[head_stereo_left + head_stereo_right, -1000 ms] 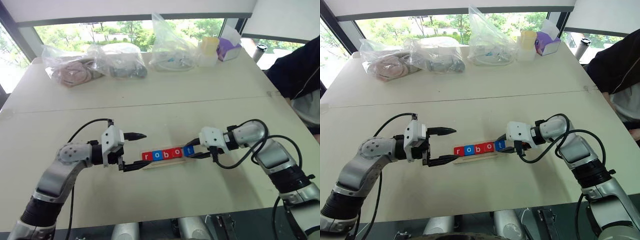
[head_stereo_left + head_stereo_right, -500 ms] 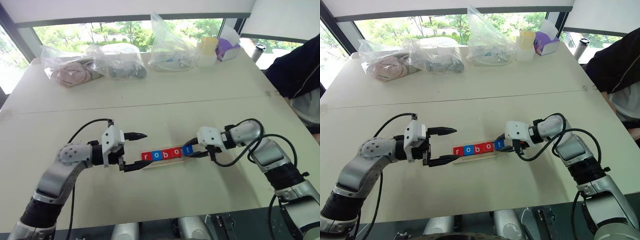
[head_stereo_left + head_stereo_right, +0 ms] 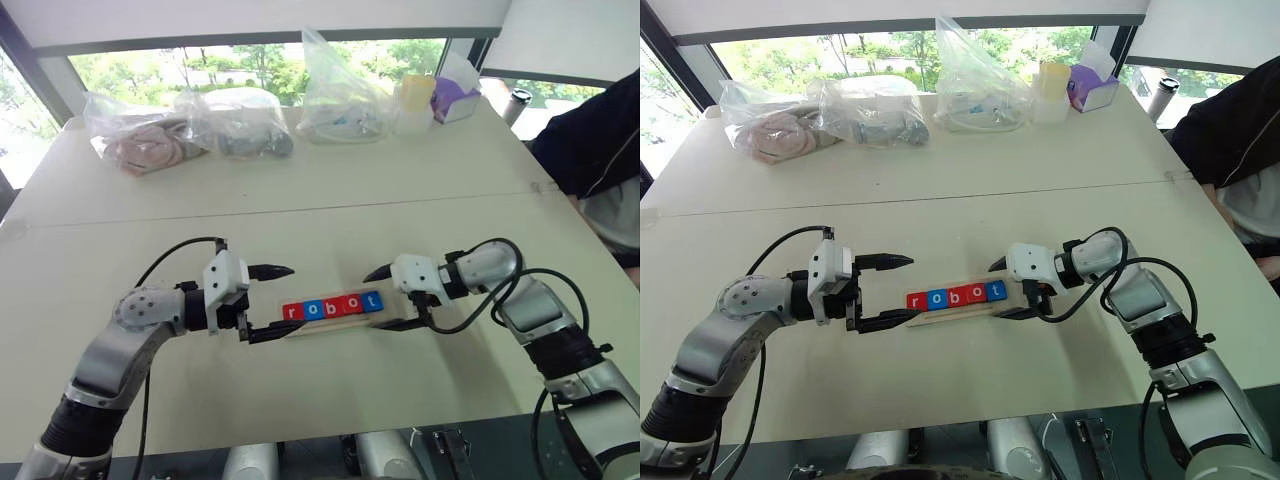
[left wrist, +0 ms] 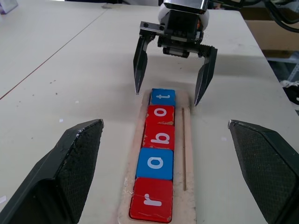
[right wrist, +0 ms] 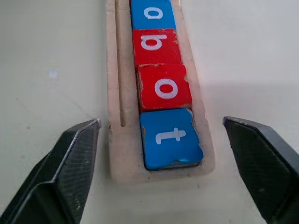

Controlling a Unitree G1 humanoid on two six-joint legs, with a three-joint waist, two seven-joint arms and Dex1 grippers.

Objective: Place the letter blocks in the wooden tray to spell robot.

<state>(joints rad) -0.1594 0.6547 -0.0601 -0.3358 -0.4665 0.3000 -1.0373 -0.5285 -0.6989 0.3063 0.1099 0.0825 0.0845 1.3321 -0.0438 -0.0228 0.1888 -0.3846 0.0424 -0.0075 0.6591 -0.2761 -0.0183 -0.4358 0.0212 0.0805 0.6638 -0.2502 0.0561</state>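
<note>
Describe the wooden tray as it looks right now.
The tray is a long, narrow holder of pale wood with a raised rim and rounded corners, lying flat on the table. Five tiles fill its slot edge to edge, reading r, o, b, o, t: red, blue, red, red, blue. A thin groove runs beside the tiles. The open left end effector straddles the r end, with its lower finger at the tray's end; the open right end effector straddles the t end.

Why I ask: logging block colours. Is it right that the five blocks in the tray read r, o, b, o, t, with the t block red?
Not quite. The t block is blue, as the right wrist view shows. The rest holds: five blocks in the tray read r, o, b, o, t.
</note>
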